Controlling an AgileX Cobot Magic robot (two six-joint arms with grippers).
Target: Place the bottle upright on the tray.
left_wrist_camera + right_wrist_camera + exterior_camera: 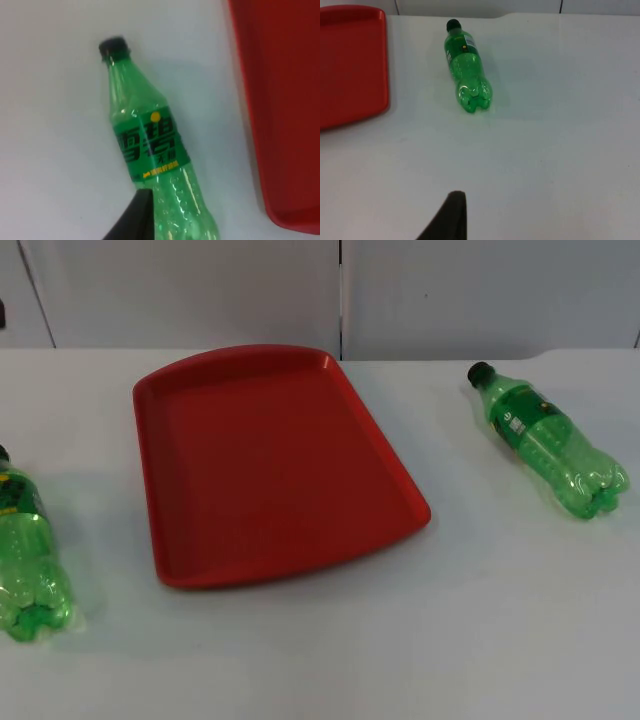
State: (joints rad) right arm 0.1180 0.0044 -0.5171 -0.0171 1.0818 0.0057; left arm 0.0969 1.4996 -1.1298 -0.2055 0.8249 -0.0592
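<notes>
Left bottle [25,550] lying beside red tray [160,480]; right bottle [550,445] lying; grippers' state unclear

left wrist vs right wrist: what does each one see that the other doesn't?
Left wrist alone: the left bottle lying on its side on the table, black cap on, label up, beside the tray's edge, with a black fingertip well above it, overlapping its lower body in view.

Right wrist alone: the right bottle, also lying on its side, cap toward the grey wall and base toward the camera, apart from the tray, with bare table between it and the fingertip.

Both: the red tray with nothing on the part in view, and the white table.
</notes>
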